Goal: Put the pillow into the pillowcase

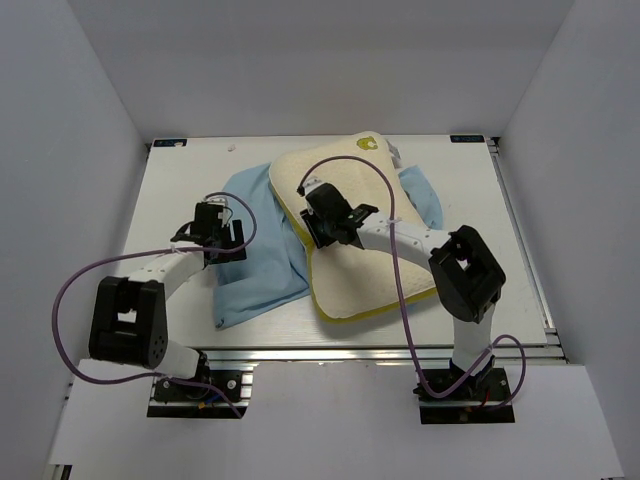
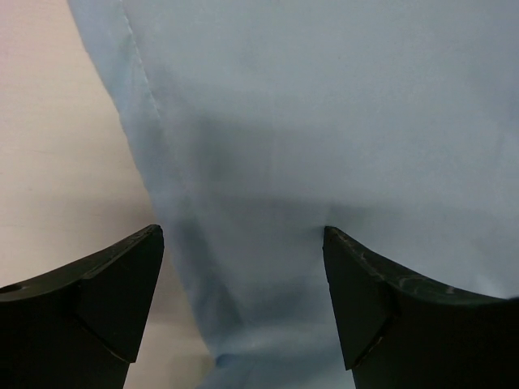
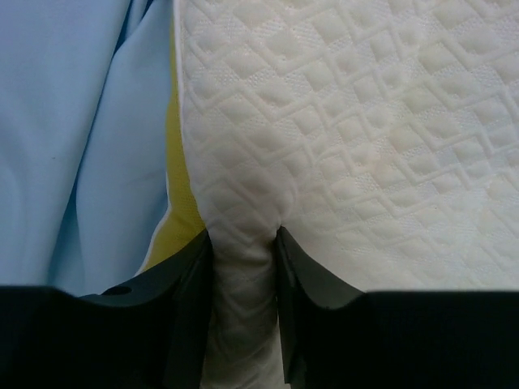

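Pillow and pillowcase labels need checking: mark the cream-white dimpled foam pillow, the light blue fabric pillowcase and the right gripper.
Cream-white foam pillow (image 1: 365,285), top view, bare near face.
Light blue fabric pillowcase (image 1: 258,268), top view, flat left part.
Right gripper (image 3: 243,243), right wrist view, between fingertips pinching pillow.

Top view: the pillow is lying over the pillowcase and hiding its middle, so blue cloth is showing only to either side. Where the pillowcase is opening, cannot tell. The right pincer and its wrist are covering part of the pillow's left edge. The mark at the far corner is reading too small to make out.

Left wrist view: the pillowcase is running off the top, right and bottom edges. The left pincer is being cut off below.

Right wrist view: the pinched fold of pillow is running out of frame between the fingers.
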`<state>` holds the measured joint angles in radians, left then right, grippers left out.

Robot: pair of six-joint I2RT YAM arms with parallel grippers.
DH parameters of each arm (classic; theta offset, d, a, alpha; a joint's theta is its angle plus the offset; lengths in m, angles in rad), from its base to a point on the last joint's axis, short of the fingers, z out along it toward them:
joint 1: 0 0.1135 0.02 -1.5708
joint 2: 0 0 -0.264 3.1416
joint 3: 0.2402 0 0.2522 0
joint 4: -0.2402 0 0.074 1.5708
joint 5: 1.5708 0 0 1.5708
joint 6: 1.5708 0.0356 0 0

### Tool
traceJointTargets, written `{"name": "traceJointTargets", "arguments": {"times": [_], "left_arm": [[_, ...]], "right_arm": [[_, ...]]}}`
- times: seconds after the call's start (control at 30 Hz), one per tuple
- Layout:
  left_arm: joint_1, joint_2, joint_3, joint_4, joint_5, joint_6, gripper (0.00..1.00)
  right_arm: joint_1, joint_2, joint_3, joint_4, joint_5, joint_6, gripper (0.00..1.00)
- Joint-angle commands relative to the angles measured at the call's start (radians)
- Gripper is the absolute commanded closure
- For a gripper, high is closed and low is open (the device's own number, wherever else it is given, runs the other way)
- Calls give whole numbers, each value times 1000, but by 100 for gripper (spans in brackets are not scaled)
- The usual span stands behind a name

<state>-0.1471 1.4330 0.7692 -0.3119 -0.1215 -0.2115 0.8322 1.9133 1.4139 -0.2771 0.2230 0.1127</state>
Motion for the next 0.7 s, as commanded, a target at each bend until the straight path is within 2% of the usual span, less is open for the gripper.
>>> {"name": "traceJointTargets", "arguments": {"times": [0.0, 0.07, 0.1, 0.17, 0.2, 0.23, 0.33, 0.37, 0.53, 0.67], "left_arm": [[-5, 27, 41, 23, 40, -12, 15], [-5, 70, 53, 36, 66, -19, 20], [-3, 85, 59, 37, 75, -20, 29], [-2, 119, 71, 31, 92, -23, 41], [0, 124, 80, 27, 98, -23, 50], [0, 127, 82, 22, 95, -22, 73], [0, 96, 68, 31, 63, -22, 97], [0, 86, 65, 31, 54, -22, 100], [21, -2, 38, 39, -12, -25, 100], [76, -19, 47, 17, -10, -32, 100]], "right_arm": [[-7, -34, -43, -36, -68, -16, 63], [-10, -49, -49, -45, -111, -30, 65], [-10, -57, -53, -50, -122, -37, 73], [-10, -80, -70, -50, -151, -45, 82], [-10, -88, -73, -50, -155, -53, 89], [-10, -97, -79, -53, -171, -68, 98], [-18, -137, -81, -69, -214, -105, 100], [-25, -163, -76, -76, -247, -155, 100], [-77, -261, -18, -138, -368, -356, 100], [-160, -335, 48, -171, -382, -516, 100]]}}
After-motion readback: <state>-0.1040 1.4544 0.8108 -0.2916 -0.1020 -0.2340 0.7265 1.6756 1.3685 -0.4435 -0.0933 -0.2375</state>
